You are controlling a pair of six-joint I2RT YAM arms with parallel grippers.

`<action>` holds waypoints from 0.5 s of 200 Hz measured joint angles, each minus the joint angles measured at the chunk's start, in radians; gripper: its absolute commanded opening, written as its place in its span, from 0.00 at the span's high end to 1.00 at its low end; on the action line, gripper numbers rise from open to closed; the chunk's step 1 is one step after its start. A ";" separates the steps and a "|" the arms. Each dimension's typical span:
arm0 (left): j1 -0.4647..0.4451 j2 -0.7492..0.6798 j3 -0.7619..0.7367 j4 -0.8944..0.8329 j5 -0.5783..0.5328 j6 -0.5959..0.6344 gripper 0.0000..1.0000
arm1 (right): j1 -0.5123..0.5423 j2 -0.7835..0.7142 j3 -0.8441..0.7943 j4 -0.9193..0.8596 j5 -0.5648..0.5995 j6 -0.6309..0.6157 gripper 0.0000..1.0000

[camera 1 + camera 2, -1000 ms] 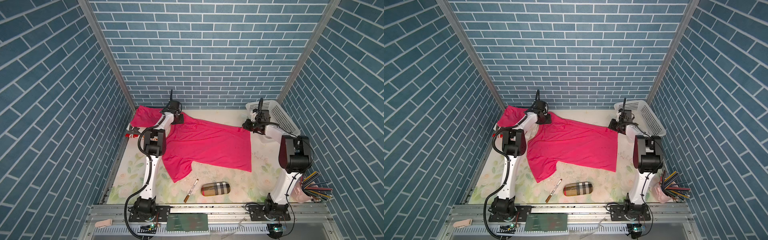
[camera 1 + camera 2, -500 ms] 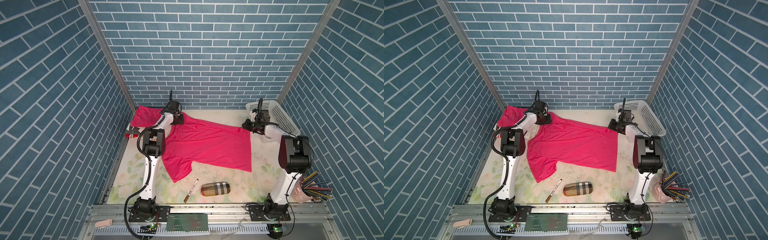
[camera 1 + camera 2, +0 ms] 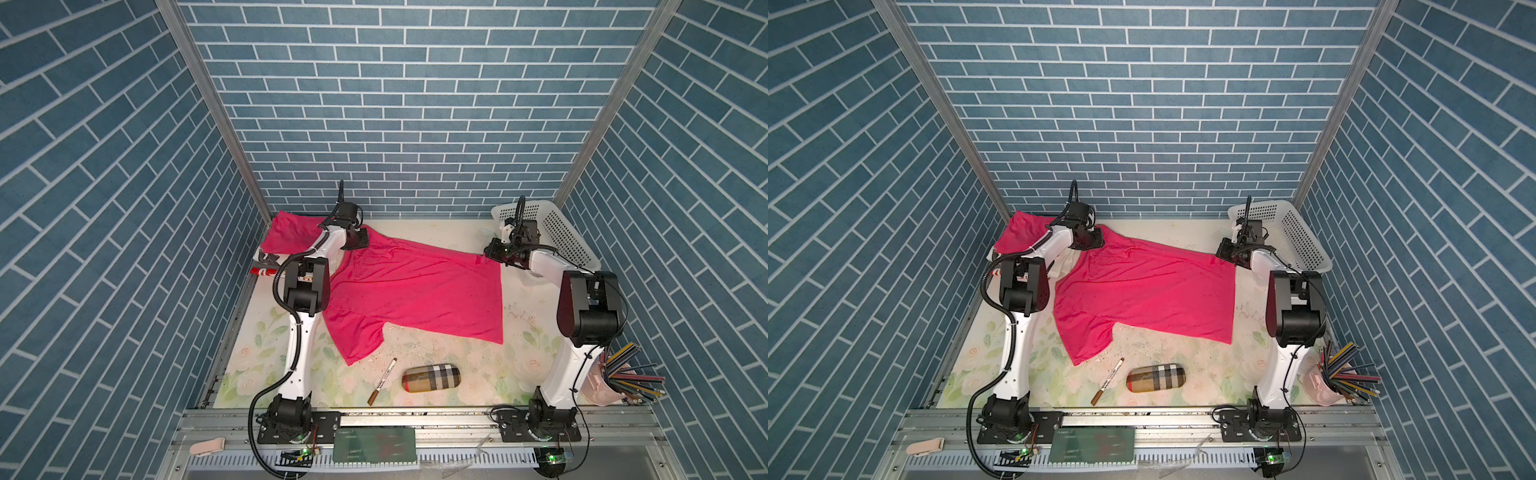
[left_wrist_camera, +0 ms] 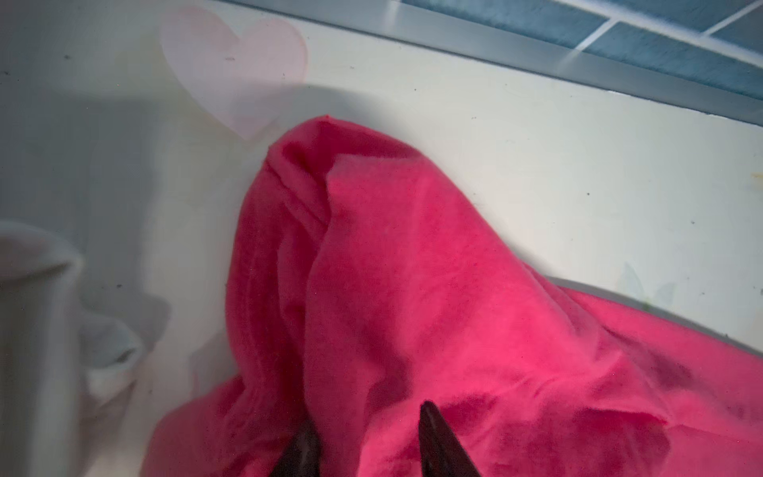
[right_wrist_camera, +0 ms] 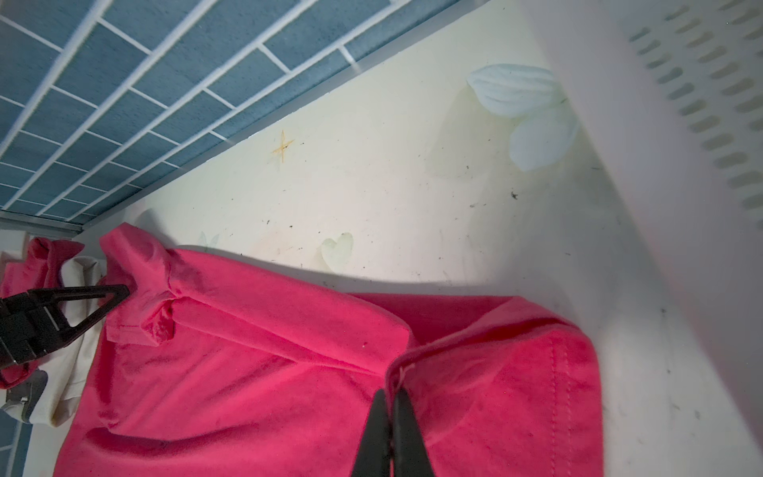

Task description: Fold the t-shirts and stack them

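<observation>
The thin, matte magenta t-shirt [image 3: 415, 291] lies spread and softly wrinkled between the two grippers. The right gripper [image 5: 391, 394] is clamped tight on its stitched hem corner, and the perforated white plastic basket [image 5: 681, 124] stands just beside the fingers. The left gripper [image 4: 367, 415] has its dark, pointed fingers parted with a ridge of sleeve cloth between them; whether they pinch it is unclear. A second t-shirt [image 3: 286, 232] lies bunched beyond the left fingers. Only the top views show a pink cup [image 3: 1316, 386] holding coloured pencils [image 3: 1350, 376].
</observation>
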 measured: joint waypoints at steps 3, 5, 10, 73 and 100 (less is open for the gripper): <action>0.000 -0.002 0.000 0.000 0.000 -0.001 0.61 | 0.000 0.000 0.000 0.000 0.000 0.000 1.00; 0.000 -0.004 0.000 0.000 0.000 -0.001 0.61 | 0.000 0.000 0.000 0.000 -0.001 0.000 1.00; 0.000 -0.009 0.000 0.000 -0.001 -0.002 0.62 | 0.000 0.000 0.000 0.000 -0.002 0.000 1.00; 0.000 -0.047 0.000 -0.002 -0.022 -0.011 0.73 | 0.000 0.000 0.000 0.000 -0.007 0.000 1.00; 0.000 -0.047 0.000 -0.004 -0.023 -0.011 0.71 | 0.000 0.000 0.000 0.000 -0.008 0.000 1.00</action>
